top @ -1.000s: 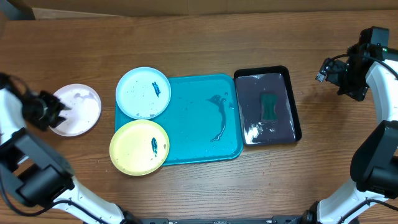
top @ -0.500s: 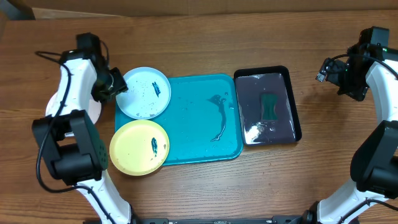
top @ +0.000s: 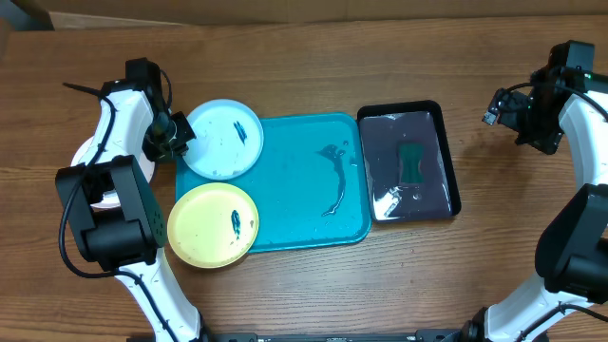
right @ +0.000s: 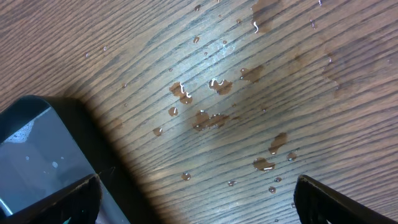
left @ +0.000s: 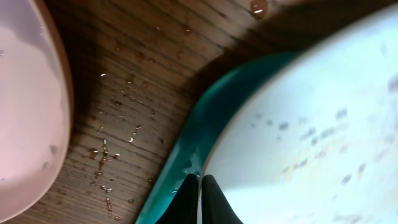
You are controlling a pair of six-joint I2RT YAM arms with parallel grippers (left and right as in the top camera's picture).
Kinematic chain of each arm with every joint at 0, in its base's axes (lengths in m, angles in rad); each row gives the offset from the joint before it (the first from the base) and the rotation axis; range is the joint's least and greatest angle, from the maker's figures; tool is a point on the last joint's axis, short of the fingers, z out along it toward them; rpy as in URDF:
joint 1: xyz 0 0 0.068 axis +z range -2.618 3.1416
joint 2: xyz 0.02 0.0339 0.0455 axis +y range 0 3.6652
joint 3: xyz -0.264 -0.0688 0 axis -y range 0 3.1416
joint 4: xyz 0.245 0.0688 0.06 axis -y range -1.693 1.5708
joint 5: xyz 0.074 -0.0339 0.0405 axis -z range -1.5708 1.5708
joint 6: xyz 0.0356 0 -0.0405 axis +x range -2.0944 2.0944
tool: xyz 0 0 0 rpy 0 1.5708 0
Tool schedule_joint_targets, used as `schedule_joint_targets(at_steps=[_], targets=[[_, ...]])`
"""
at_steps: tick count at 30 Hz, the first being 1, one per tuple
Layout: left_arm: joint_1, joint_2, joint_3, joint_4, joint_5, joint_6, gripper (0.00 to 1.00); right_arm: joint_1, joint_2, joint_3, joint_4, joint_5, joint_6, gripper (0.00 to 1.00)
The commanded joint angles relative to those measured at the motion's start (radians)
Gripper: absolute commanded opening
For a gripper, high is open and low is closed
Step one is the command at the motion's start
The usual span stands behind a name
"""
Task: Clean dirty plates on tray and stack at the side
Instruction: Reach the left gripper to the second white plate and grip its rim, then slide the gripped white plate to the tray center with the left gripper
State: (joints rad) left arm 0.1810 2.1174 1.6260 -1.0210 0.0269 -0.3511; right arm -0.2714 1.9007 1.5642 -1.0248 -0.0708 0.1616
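The pale blue plate (top: pixel 220 140) lies on the far left corner of the turquoise tray (top: pixel 304 204), speckled with dark blue. My left gripper (top: pixel 180 136) is shut on its left rim. In the left wrist view the black fingers (left: pixel 186 202) pinch the plate's (left: pixel 311 124) edge just above the tray rim (left: pixel 186 143). The yellow plate (top: pixel 213 224), with one dark smear, overlaps the tray's near left corner. The white plate (top: pixel 85 154) sits on the table left of the tray, mostly hidden under my left arm. My right gripper (top: pixel 518 114) hangs open at the far right.
A black tray (top: pixel 380 119) holding water and a green sponge (top: pixel 410 161) stands right of the turquoise tray. Dark smears mark the turquoise tray's right part. Water drops dot the wood under my right gripper (right: pixel 198 186), beside the black tray's corner (right: pixel 37 143).
My left arm has swung from the white plate to the pale blue plate, and its jaws have closed on the rim. The plate has shifted slightly right. The right arm has not moved.
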Motion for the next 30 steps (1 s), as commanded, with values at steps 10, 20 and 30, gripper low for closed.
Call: schedule_joint_targets(at_steps=[10, 20, 30], targets=[[-0.039, 0.013, 0.021, -0.077, 0.111, 0.032, 0.04, 0.001, -0.011, 0.008, 0.002, 0.003, 0.007, 1.00], [-0.166, 0.013, 0.021, -0.104, 0.158, 0.041, 0.04, 0.001, -0.011, 0.008, 0.002, 0.003, 0.007, 1.00], [-0.338, 0.013, 0.021, -0.105, 0.158, 0.030, 0.04, 0.001, -0.011, 0.008, 0.002, 0.003, 0.007, 1.00]])
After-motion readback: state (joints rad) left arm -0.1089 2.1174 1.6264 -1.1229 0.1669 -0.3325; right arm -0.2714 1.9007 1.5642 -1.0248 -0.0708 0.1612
